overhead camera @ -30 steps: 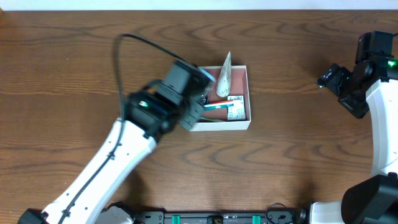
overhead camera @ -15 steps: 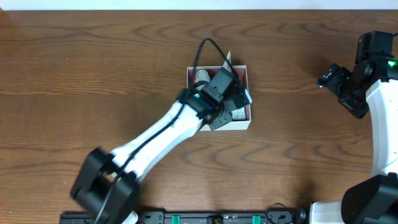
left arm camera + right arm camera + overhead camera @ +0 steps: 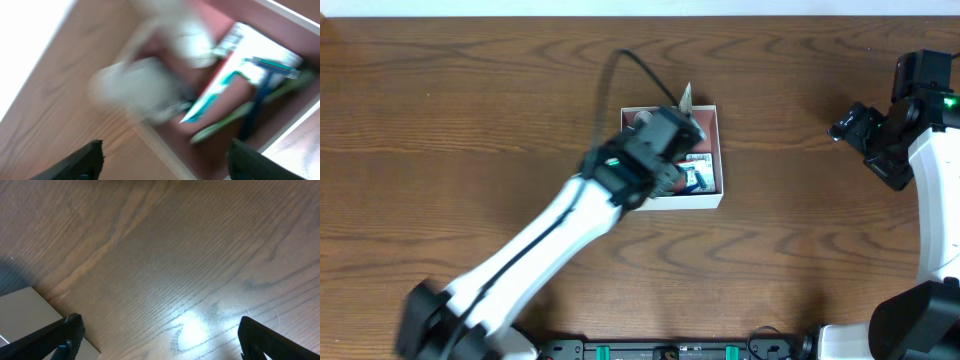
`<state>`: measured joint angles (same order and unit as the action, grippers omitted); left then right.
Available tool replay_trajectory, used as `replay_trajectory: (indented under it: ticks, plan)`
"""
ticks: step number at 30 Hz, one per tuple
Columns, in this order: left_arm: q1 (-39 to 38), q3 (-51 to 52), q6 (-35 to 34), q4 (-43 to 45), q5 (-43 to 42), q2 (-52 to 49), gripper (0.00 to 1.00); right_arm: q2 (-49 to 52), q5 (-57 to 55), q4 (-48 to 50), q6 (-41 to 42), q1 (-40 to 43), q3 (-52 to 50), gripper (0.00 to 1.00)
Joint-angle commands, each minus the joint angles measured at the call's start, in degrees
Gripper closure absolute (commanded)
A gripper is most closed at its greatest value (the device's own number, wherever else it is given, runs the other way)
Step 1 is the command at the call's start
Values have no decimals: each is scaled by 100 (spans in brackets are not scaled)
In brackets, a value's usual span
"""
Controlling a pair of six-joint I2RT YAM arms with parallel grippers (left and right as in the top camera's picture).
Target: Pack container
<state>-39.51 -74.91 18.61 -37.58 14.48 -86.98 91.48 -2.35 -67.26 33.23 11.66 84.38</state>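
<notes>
- we see the container (image 3: 695, 201) mid surface (image 3: 450, 110), half hidden under the left end effector (image 3: 165, 159), its fingers spread and empty
- its contents blur in the wrist view
- right end effector (image 3: 159, 332) spread, empty, well apart

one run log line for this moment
left end effector: open, over small square white-walled container | right end effector: open, away, over brown wooden table

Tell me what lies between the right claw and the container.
Only bare wooden table. In the overhead view, nothing sits on the stretch from the right claw across to the container.
</notes>
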Motion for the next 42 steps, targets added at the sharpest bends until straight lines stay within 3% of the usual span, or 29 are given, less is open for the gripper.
replay_trajectory:
  ticks: [1,9,16,21,37,42]
  plan:
    - [562,-140,-789,-238,772,544,16,-39,-42,-2,-74,39,59,1]
    - [3117,-138,-2710,-542,636,863,3,-39,-42,-2,-74,39,59,1]
    - [4555,-138,-3036,-505,-398,695,2,-39,-42,-2,-74,39,59,1]
    - [4878,-138,-3034,-531,-472,627,2,-39,-42,-2,-74,39,59,1]
    - [4887,-138,-3032,-529,-468,625,2,-42,-42,0,-74,28,59,1]
    - [4887,-138,-3032,-529,-468,625,2,-485,-44,0,-74,-157,59,1]
